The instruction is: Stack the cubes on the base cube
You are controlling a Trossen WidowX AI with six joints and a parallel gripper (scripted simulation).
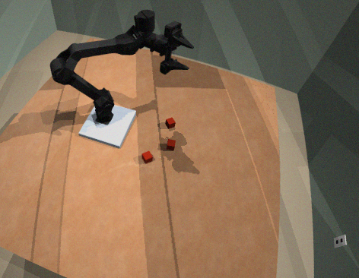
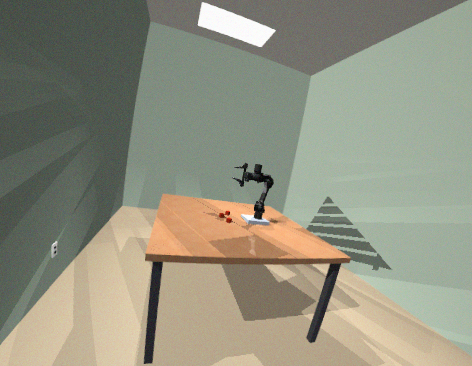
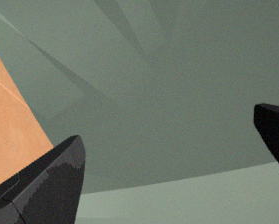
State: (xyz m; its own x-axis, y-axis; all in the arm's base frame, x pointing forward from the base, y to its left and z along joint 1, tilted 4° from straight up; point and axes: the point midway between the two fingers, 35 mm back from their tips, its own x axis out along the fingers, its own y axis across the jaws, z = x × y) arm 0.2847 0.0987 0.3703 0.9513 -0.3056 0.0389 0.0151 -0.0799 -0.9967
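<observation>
A wooden table (image 1: 222, 213) is carrying three red cubes (image 1: 170, 122) (image 1: 171, 143) (image 1: 147, 156), sitting apart from one another near its middle. Just beside them a pale flat plate (image 1: 119, 133) is lying on the wood; which cube is the fixed one is probably beyond telling here.

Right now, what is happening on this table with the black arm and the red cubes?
Nothing is being handled yet. The black arm stands on its pale base plate and is raised high, with the gripper open, empty and far above the table. Three red cubes lie apart on the wood: one farther, one in the middle, and one nearer. None is stacked on another. The wrist view shows only the fingers, wall and a table edge.
</observation>
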